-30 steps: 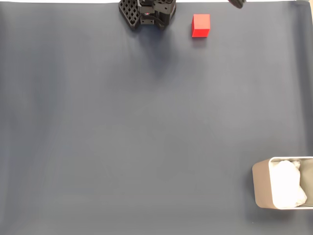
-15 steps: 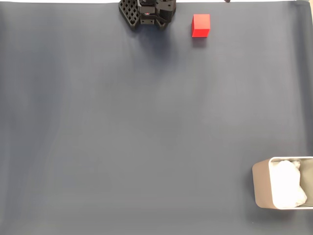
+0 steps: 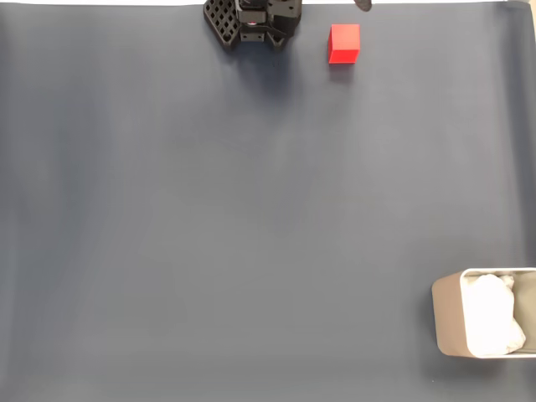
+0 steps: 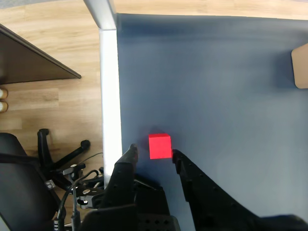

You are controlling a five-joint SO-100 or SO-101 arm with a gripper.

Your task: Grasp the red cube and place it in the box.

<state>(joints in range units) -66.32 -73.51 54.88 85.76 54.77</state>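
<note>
Where hand (image 4: 154,154) gapes, red cube (image 4: 160,146) between fingertips

In the fixed view, a bright red cube (image 3: 343,43) sits at the top centre on a dark slate-blue mat (image 3: 251,218). At lower right, the beige-grey box (image 3: 450,318) holds white wadding (image 3: 490,316). The black arm base (image 3: 251,21) at top shows a lattice pattern. In the wrist view, the black gripper (image 4: 153,153) fills the bottom, with tan wood-grain floor (image 4: 48,29) at left
</note>
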